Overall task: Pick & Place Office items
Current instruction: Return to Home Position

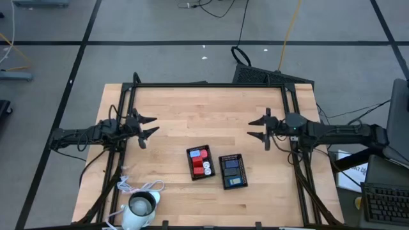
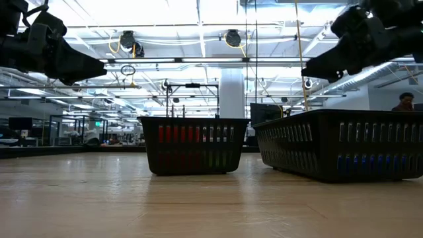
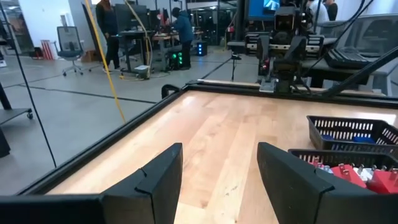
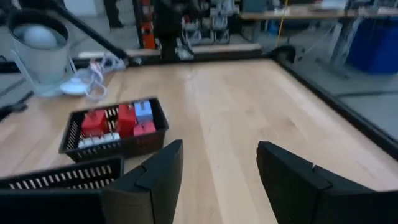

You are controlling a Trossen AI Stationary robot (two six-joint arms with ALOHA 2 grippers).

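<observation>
High view — left gripper (image 1: 156, 125), right gripper (image 1: 250, 128) both splayed, released — office items (image 1: 202, 162) inside black trays (image 1: 221, 172).

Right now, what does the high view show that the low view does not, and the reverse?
Only the high view: the white cup with a cord, and the red blocks and blue blocks seen from above. Only the low view: ceiling lights and a person behind. Both: the two black baskets, and the left pincer and right pincer, open, above the table.
</observation>
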